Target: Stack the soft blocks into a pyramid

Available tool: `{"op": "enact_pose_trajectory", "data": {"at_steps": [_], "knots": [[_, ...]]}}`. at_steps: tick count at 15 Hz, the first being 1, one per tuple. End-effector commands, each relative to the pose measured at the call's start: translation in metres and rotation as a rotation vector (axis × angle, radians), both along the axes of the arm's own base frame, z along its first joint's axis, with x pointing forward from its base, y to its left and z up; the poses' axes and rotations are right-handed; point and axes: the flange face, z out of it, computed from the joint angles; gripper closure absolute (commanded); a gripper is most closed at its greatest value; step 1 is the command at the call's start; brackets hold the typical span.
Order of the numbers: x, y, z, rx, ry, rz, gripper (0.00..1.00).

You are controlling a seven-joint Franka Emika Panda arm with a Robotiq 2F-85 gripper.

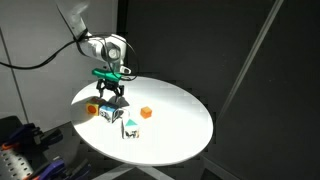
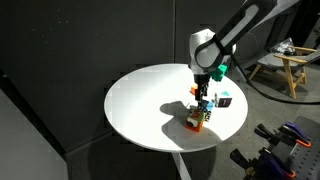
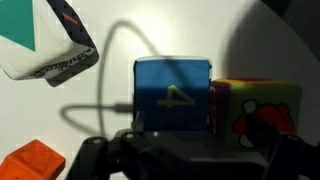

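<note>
On the counter point(image 1: 180, 110), the blue block point(image 3: 172, 95) is not yet in hand; the jaws are open; next, grasp it.

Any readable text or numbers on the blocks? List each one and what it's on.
"4": faint, on the top face of the blue block in the wrist view.
White-and-teal block: dark print along its edge, too blurred to read.
Yellow block: a red picture only, no legible text.
In both exterior views everything is too small to read.
</note>
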Motion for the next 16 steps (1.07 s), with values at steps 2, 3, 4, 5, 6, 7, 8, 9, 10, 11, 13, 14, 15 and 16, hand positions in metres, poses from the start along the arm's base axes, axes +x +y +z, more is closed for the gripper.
{"op": "enact_pose_trajectory", "data": {"at_steps": [2,3,4,5,6,7,8,9,10,11,13,14,15,16], "knots": [[-0.006,-0.002,0.020,-0.016,0.000,-0.111,0.00],[-0.006,-0.003,0.023,-0.023,-0.001,-0.149,0.00],[-0.006,-0.005,0.026,-0.029,-0.001,-0.184,0.00],[-0.005,-0.008,0.030,-0.031,-0.008,-0.228,0.00],[-0.004,-0.011,0.034,-0.030,-0.017,-0.276,0.00],[-0.003,-0.016,0.038,-0.025,-0.029,-0.326,0.00],[-0.001,-0.022,0.041,-0.020,-0.041,-0.369,0.00],[0.000,-0.028,0.044,-0.013,-0.047,-0.402,0.00],[0.002,-0.035,0.047,0.000,-0.058,-0.442,0.00],[0.004,-0.043,0.049,0.009,-0.063,-0.481,0.00],[0.008,-0.065,0.052,0.024,-0.083,-0.563,0.00],[0.010,-0.076,0.053,0.027,-0.097,-0.606,0.00],[0.012,-0.089,0.053,0.029,-0.113,-0.653,0.00],[0.013,-0.100,0.054,0.029,-0.127,-0.693,0.00]]}}
